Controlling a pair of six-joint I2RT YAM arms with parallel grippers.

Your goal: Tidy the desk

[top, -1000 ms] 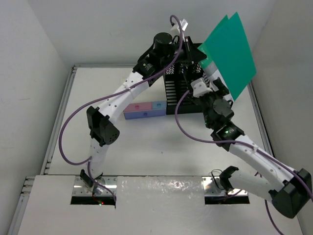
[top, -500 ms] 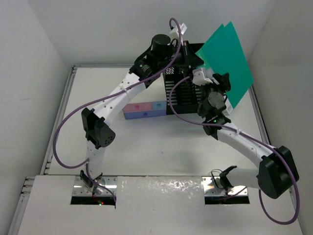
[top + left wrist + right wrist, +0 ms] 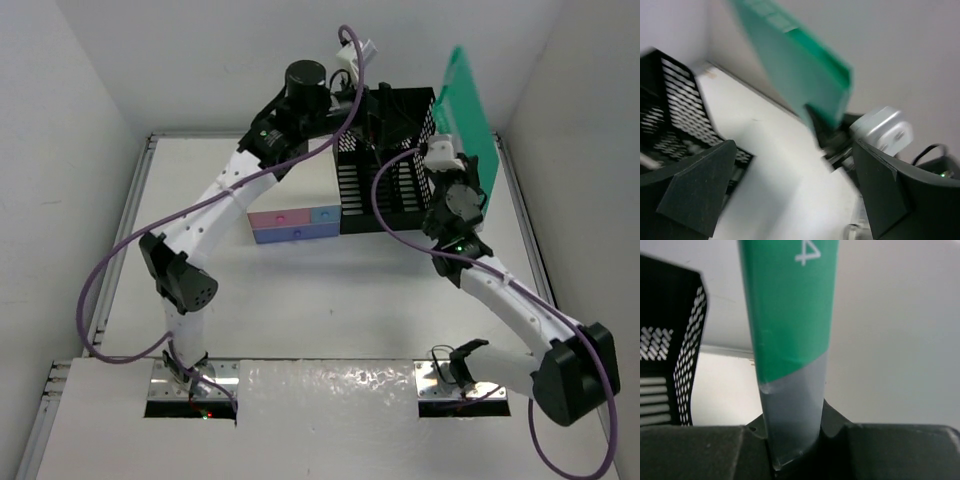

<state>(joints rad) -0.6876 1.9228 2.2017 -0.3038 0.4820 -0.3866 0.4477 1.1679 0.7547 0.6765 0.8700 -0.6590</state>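
Green folder [image 3: 790, 315] pinched in right tool [image 3: 790, 445] | left tool [image 3: 792, 195] spread | near black basket [image 3: 365, 200]

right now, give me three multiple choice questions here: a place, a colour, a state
1. Where is the drawer box? A) left of the black basket B) inside it C) by the arm bases
2. What colour is the folder? A) red B) green C) yellow
3. What is the left gripper doing? A) open, empty B) shut on the folder C) shut on the basket
Answers: 1 A, it sits beside the basket's left side; 2 B, green in every view; 3 A, its fingers stand wide apart, nothing between.
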